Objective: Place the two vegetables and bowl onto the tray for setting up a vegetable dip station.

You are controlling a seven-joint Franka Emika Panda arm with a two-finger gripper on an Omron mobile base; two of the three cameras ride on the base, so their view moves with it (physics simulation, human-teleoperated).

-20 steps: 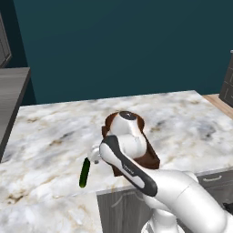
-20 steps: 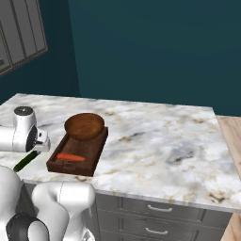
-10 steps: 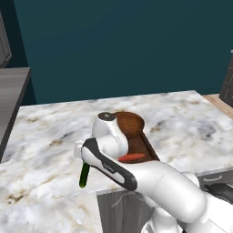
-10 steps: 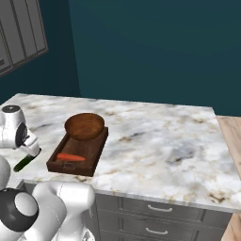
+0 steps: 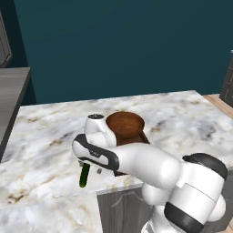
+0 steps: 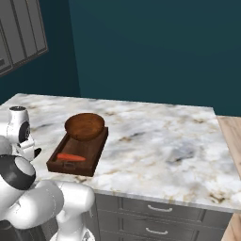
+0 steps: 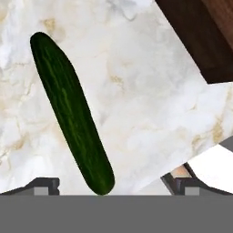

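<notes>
A white robot arm point(image 5: 136, 161) is bent low over a marble table point(image 5: 45, 136). A dark green cucumber point(image 5: 84, 175) is seen beneath it, a brown bowl point(image 5: 125, 125) behind.

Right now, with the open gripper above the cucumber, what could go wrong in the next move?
1. The cucumber lies off-centre and slanted between the fingertips, so the gripper might close on one end only and let it roll away.
2. It rests on the counter close to the front edge, so a push could send it off.
3. The tray already holds the bowl and carrot; little free space is left.
</notes>
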